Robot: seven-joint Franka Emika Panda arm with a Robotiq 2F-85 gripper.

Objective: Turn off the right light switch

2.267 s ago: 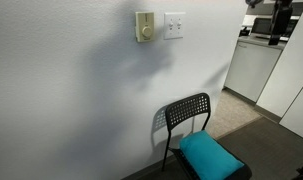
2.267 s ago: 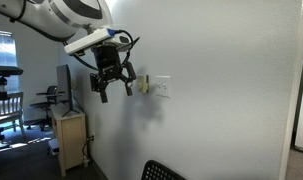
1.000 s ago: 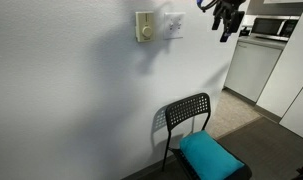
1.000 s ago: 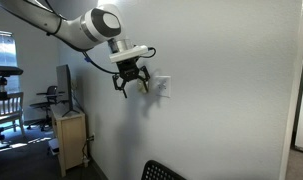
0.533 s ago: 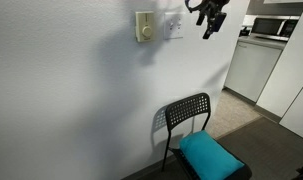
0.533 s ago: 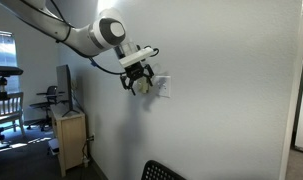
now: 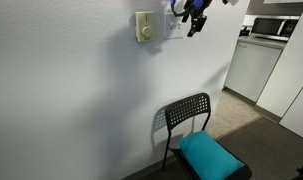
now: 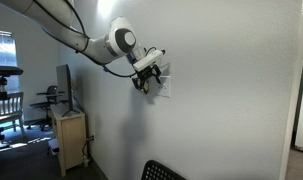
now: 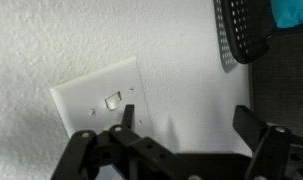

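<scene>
- Tool: fingers spread, gripping nothing. It hangs just before the plate, at upper centre in an exterior view; whether it touches the plate cannot be told.
- Right switch: judged to be the upper of the two toggles at centre left of the wrist view. Its twin sits just beside it.
- Risk 1: the toggles are alike and close together, so a slightly off-line finger could flip the twin, or both.
- Risk 2: the toggle is small, so a finger could slide off it, or press the plate and move nothing.
- Risk 3: a sideways drift could knock the beige plate, which is just beside the white one.
- Surroundings: a chair with a teal cushion stands lower right, well apart. A cabinet stands lower left.
- Obstruction: nothing lies between the tool and the plate.
</scene>
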